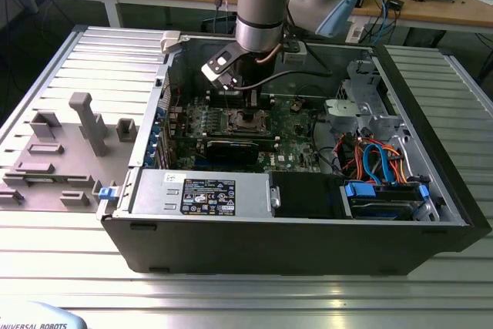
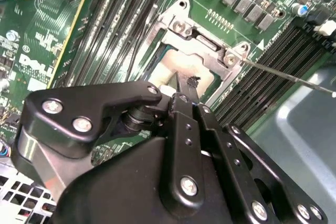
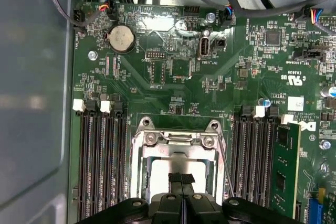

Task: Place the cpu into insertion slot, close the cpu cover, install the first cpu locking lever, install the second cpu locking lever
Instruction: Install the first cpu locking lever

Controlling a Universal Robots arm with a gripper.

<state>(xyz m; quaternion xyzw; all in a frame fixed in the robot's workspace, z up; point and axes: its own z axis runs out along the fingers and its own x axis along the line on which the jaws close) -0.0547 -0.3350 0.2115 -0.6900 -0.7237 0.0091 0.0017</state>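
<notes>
Black linkage of the end effector (image 2: pixel 185 85) is sitting closest to the lens in both wrist views, its two fingers pressed together with nothing visibly between them. Right under the tip, the cpu (image 3: pixel 160 174) is lying flat as a pale square inside the insertion slot (image 3: pixel 149 139), so the first step is looking done. Around the chip, the cpu cover (image 3: pixel 140 174) is appearing to lie down over it, though I cannot tell whether the tip is touching anything. Just beside the tip, a thin wire lever (image 2: pixel 283 74) is sticking out free, so at least one locking lever is looking unfastened. Farther out, memory slots (image 3: pixel 102 166) are flanking the insertion slot on the green circuit board (image 3: pixel 173 77), inside the open computer case (image 1: pixel 293 244) on the table (image 1: pixel 231 298).
</notes>
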